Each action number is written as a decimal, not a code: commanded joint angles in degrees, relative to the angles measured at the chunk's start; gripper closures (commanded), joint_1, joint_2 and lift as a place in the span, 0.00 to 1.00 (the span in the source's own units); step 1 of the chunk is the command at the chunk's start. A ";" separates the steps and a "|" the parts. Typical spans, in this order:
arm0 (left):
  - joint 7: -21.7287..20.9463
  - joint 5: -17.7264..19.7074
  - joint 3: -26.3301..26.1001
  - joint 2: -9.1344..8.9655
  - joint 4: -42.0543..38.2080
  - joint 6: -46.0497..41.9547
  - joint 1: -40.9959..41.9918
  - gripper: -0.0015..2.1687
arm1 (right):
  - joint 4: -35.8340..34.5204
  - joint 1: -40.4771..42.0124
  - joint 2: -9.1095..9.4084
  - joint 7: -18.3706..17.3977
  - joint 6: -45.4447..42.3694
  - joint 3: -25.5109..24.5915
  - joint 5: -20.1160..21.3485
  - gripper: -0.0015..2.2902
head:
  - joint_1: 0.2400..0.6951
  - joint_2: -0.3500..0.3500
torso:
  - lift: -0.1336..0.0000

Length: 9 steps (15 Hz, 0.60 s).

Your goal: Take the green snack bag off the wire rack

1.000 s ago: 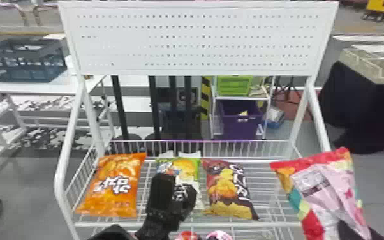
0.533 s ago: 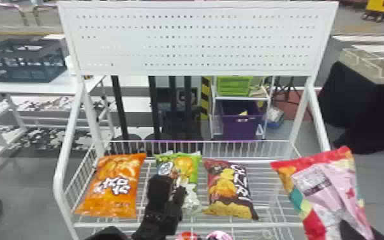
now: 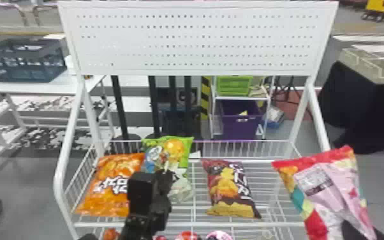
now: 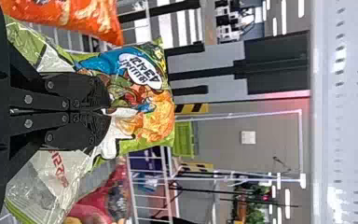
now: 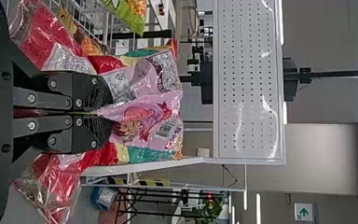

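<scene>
In the head view my left gripper [image 3: 156, 178] is in front of the green snack bag [image 3: 175, 150], which stands tilted above the wire rack [image 3: 188, 224] between the orange and dark red bags. In the left wrist view my left gripper [image 4: 106, 111] is shut on the green snack bag [image 4: 156, 121], pinching its middle. At the rack's right side, my right gripper [image 3: 357, 231] holds a pink and red bag [image 3: 323, 188]. The right wrist view has my right gripper [image 5: 103, 113] shut on the pink and red bag [image 5: 144, 112], its film gathered between the fingertips.
An orange bag [image 3: 114, 185] lies at the rack's left, close beside the green one. A dark red bag [image 3: 228, 188] lies right of centre. The white perforated panel [image 3: 194, 38] rises behind the rack. Several packages show on a lower level near the front edge.
The green bag has risen and shifted left, now overlapping the orange bag's edge in the head view. My left gripper has moved left with it. The right arm has stayed nearly still.
</scene>
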 commanded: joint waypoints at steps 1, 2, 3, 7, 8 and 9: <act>-0.43 -0.89 4.99 2.52 -8.91 -0.15 6.41 0.98 | 0.06 0.18 0.00 0.02 -0.33 -0.15 0.00 0.98 | 0.57 0.50 | 1.00; -0.78 -1.94 7.45 3.31 -13.21 -0.15 10.19 0.98 | 0.15 0.18 0.00 0.02 -0.33 0.03 0.00 0.98 | 0.57 0.50 | 1.00; -0.96 -3.17 10.44 4.19 -16.99 -0.15 13.97 0.98 | 0.24 0.01 0.00 0.02 -0.33 0.20 0.00 0.98 | 0.57 0.50 | 1.00; -3.68 -5.90 22.92 4.37 -27.01 -2.26 29.70 0.98 | 0.42 -0.35 0.00 0.11 -0.33 0.56 0.09 0.98 | 0.57 0.50 | 1.00; -4.39 -6.51 25.38 4.28 -28.07 -5.25 33.30 0.98 | 0.42 -0.35 0.00 0.11 -0.33 0.56 0.00 0.98 | 0.57 0.50 | 1.00; -5.00 -6.60 29.07 3.84 -29.47 -7.18 37.35 0.98 | 0.50 -0.35 0.00 0.11 -0.33 0.56 0.00 0.98 | 0.57 0.50 | 1.00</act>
